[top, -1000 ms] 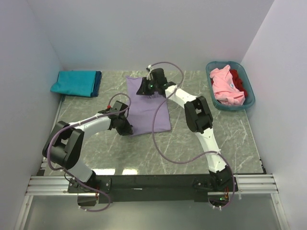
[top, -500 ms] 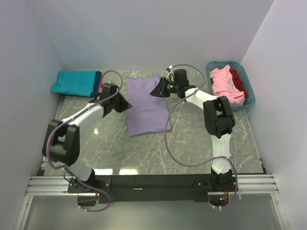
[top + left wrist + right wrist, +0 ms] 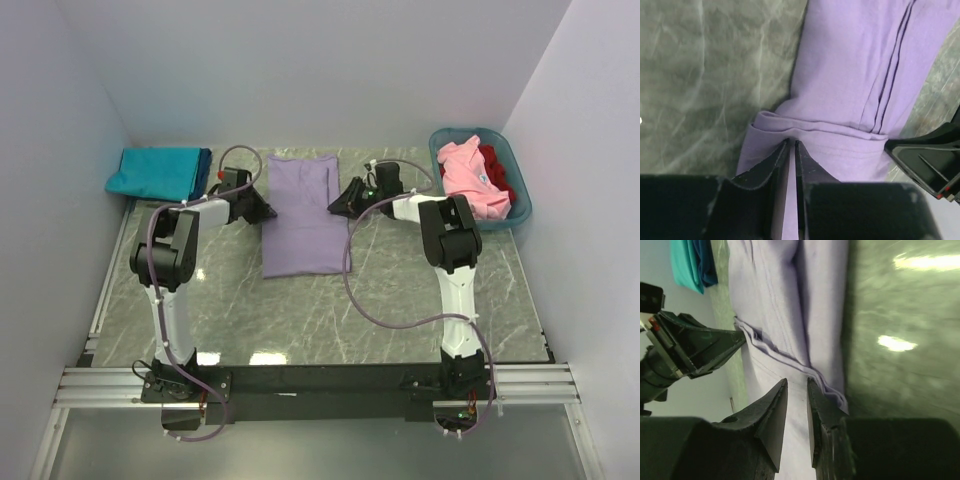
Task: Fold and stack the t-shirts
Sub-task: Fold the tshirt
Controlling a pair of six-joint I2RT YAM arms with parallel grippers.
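The green marbled surface (image 3: 420, 290) carries everything, and two arms reach over it from the near edge: the left arm (image 3: 165, 250) and the right arm (image 3: 450, 240). There are five t-shirts in all. The biggest is one lavender t-shirt (image 3: 300, 225). It lies flat in the middle of the surface, toward the far side, folded to a long narrow strip that runs from far to near. In the wrist views a raised fold crosses this strip from one side edge to the other. At the far right corner stands one teal-blue basket (image 3: 492, 226). It holds two shirts: one pink t-shirt (image 3: 468, 185) on top and one red t-shirt (image 3: 500, 170) showing beside it at the right wall. At the far left corner is one stack of two folded shirts: one teal t-shirt (image 3: 155, 172) above, and one dark blue t-shirt (image 3: 206, 170) of which only the right edge shows. The left end effector (image 3: 265, 212) is at the left edge of the lavender strip. Its fingers (image 3: 772, 167) are almost pressed together, with only a thin slit showing lavender cloth beneath, and it does not pinch the shirt. The right end effector (image 3: 338, 203) is at the opposite edge. Its fingers (image 3: 772, 412) stand slightly wider, the gap also showing lavender cloth beyond, and it does not pinch the shirt either.
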